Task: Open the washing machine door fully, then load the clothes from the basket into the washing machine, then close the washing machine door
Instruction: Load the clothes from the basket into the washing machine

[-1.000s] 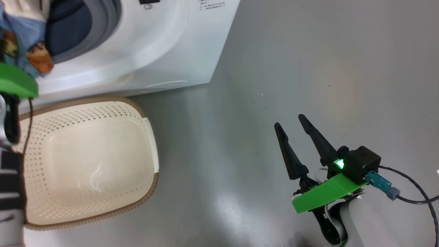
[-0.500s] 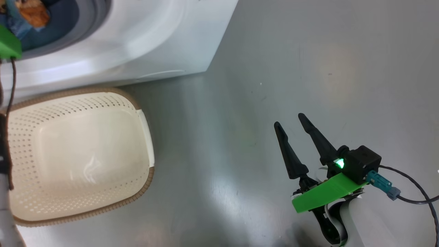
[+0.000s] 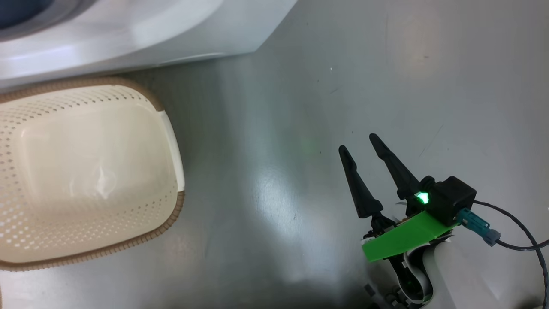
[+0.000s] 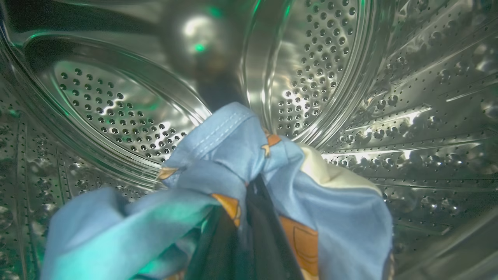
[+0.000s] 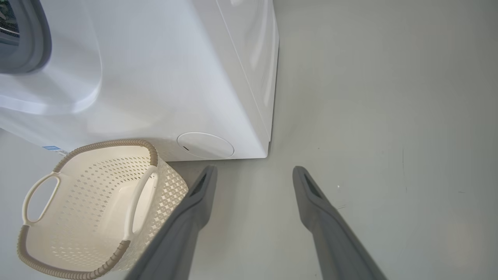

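My left gripper is inside the steel perforated drum of the washing machine, shut on the clothes. They are a bunch of light blue fabric with orange prints and a cream piece, draped over the dark fingers. The cream basket with a brown rim stands on the floor in front of the machine, and its inside looks bare. In the right wrist view the basket sits below the machine's white front. My right gripper hangs open over the bare floor, holding nothing. The washing machine door is out of view.
Grey glossy floor spreads to the right of the machine and the basket. A round white service flap sits low on the machine's front. A dark cable trails from my right wrist.
The head camera has tilted, so machine and basket slid up and left. My left arm with the clothes left the head view at the drum opening. The right gripper stayed open.
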{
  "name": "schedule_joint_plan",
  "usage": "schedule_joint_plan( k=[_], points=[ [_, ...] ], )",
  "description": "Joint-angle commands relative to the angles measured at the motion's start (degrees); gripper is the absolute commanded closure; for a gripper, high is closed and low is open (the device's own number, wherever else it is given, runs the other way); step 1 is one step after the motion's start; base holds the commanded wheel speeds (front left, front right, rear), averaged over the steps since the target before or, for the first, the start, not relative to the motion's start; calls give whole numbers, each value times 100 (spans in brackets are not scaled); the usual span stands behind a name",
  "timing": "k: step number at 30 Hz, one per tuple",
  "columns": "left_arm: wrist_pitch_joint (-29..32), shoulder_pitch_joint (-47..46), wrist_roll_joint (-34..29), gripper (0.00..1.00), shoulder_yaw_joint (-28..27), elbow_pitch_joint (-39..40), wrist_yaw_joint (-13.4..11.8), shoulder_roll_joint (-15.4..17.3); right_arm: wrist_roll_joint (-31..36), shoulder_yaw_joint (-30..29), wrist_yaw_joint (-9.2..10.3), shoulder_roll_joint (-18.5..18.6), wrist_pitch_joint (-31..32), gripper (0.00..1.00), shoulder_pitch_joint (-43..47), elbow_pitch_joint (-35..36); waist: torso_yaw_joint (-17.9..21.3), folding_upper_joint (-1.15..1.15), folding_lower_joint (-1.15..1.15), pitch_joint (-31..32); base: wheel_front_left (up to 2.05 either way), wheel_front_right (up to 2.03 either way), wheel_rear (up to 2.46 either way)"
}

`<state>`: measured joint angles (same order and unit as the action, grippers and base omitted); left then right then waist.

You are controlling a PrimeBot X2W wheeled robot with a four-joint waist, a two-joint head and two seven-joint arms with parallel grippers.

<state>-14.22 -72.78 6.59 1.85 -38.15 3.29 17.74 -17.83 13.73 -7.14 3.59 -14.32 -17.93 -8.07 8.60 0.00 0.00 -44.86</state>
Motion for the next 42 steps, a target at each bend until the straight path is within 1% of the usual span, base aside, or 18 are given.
schedule_joint_plan(
  k=[1, 3, 8, 11, 16, 24, 25, 26, 36, 42],
  points=[
    [-60, -158, -120, 100, -17, 198, -16, 349, -10, 142, -35, -53, -68, 0, 71, 133, -27, 0, 0, -159, 0, 0, 0],
    [-69, -210, -138, 100, 1, 265, -12, 345, -6, 140, -35, -54, -68, 0, 68, 137, -30, 0, 0, -176, 0, 0, 0],
    [-75, -354, -154, 100, -36, 930, 80, 386, -2, 186, -35, -57, -68, 0, 3, 147, 2, 0, 0, -264, 0, 0, 0],
    [-76, -318, -176, 100, -61, 1143, 97, 374, -6, 220, -35, -58, -68, 0, -9, 146, 21, 0, 0, -288, 0, 0, 0],
    [-77, -295, -135, 100, -68, 879, 158, 357, -19, 274, -35, -62, -68, 0, -19, 121, 67, 0, 0, -307, 0, 0, 0],
    [-77, -466, 45, 100, -50, 7, 255, 312, -52, 313, -35, -66, -68, 0, -33, 73, 113, 0, 0, -297, 0, 0, 0],
    [-77, -483, 76, 63, -46, -82, 266, 294, -54, 307, -35, -67, -68, 0, -33, 63, 109, 0, 0, -288, 0, 0, 0],
    [-77, -505, 111, 0, -56, -170, 272, 281, -57, 301, -35, -67, -68, 0, -32, 54, 107, 0, 0, -277, 0, 0, 0],
    [-77, -571, 223, 0, -51, -733, 286, 208, -60, 246, -35, -69, -68, 0, -58, 13, 39, 0, 0, -166, 0, 0, 0],
    [-77, -427, 295, 0, -41, -1038, 272, 115, -42, 196, -35, -69, -68, 0, -38, -30, -18, 0, 0, 62, 0, 0, 0]
  ],
)
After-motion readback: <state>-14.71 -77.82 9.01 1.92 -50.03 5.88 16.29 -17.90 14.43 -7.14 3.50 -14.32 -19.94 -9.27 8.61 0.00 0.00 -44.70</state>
